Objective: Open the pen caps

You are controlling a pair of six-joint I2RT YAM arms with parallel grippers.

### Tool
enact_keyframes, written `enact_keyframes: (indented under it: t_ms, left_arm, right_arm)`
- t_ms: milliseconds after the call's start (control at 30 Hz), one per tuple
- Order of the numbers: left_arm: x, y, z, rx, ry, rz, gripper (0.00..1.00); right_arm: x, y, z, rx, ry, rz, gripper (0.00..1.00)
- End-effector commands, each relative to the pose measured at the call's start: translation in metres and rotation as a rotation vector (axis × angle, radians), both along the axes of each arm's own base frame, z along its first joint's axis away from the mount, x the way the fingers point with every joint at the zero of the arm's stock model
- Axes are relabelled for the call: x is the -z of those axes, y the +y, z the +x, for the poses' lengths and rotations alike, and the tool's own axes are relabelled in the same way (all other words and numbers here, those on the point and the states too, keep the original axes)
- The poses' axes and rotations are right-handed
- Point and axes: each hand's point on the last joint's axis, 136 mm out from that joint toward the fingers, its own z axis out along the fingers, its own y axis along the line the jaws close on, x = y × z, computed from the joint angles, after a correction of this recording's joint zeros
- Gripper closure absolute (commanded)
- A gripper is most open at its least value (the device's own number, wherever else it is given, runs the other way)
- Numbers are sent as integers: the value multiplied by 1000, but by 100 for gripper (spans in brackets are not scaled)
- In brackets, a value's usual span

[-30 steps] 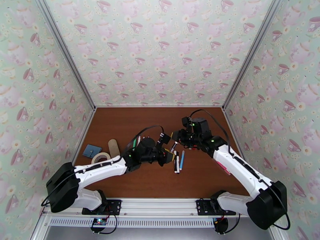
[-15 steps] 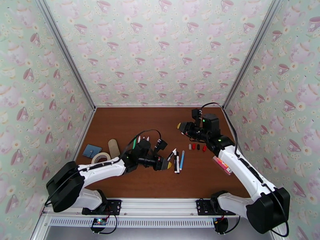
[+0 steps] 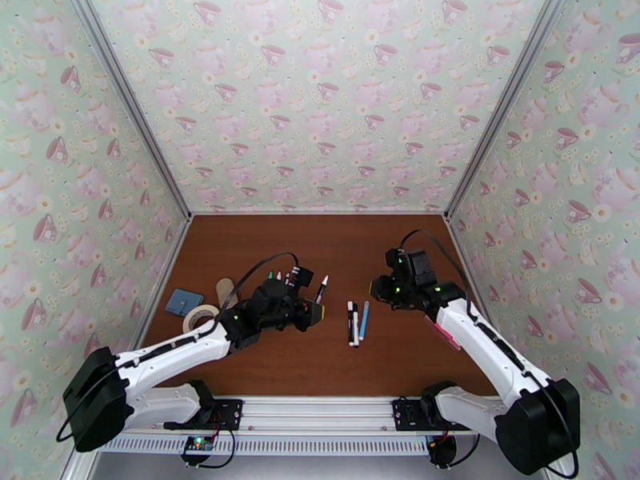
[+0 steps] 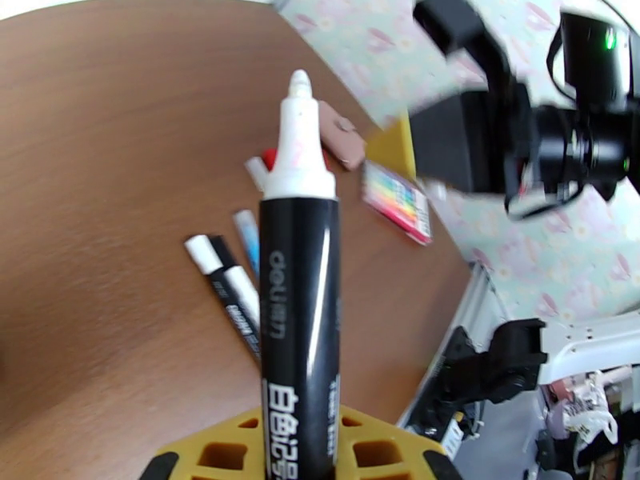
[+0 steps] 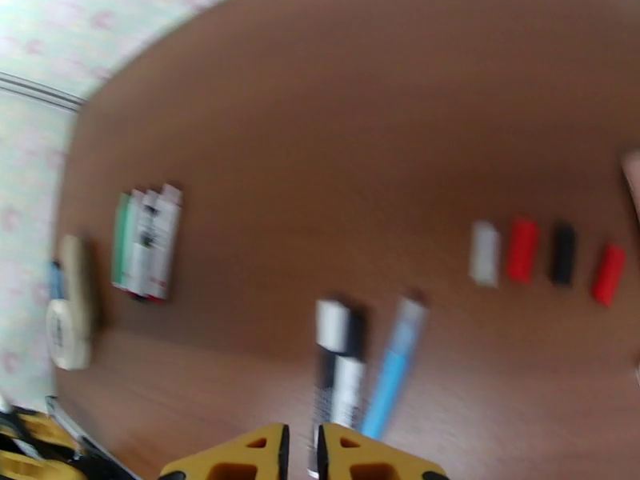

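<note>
The left gripper (image 4: 296,454) has honeycombed yellow plastic fingers pinching the lower barrel of a glossy black marker pen (image 4: 298,314). The pen is uncapped: its white collar tapers to a rounded white nib, and white lettering runs along the barrel. The right gripper (image 5: 300,451) has the same yellow fingers, slightly apart.

Both hover above a smooth brown wood-grain bench (image 3: 264,242). Between them lie a pair of black-and-white pens (image 5: 338,362), touching side by side, with a slim blue pen (image 5: 392,366) just beside them. Beyond these, toward the right, four stubby cylindrical pen caps (image 5: 522,250) sit in a row with small gaps between them: white, red, black, red. A cluster of pens (image 5: 144,243), green, white and red among them, lies packed together at the left, near a tape roll (image 3: 200,315), a flat blue pad (image 3: 184,301) and a rounded beige lump (image 3: 226,291). A colourful striped packet (image 4: 396,203) lies toward the right edge.

The left arm stretches low and diagonally toward the middle, its wrist tilting the pen's nib up and away. The right arm reaches forward and bends inward, its gripper facing the centre
</note>
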Motion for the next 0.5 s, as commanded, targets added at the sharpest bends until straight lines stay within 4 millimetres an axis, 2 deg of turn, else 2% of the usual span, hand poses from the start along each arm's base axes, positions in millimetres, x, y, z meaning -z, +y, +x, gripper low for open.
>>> enact_keyframes:
  t_ms: [0,233,467]
  left_arm:
    - [-9,11,9,-47,-39,35,100]
    - [-9,18,8,-68,-27,43,100]
    - [-10,17,7,-61,-23,36,99]
  right_arm:
    - [26,-12,-8,-13,62,-99,97]
    - [60,-21,1,21,145,-184,94]
    - [85,-24,10,27,203,-242,89]
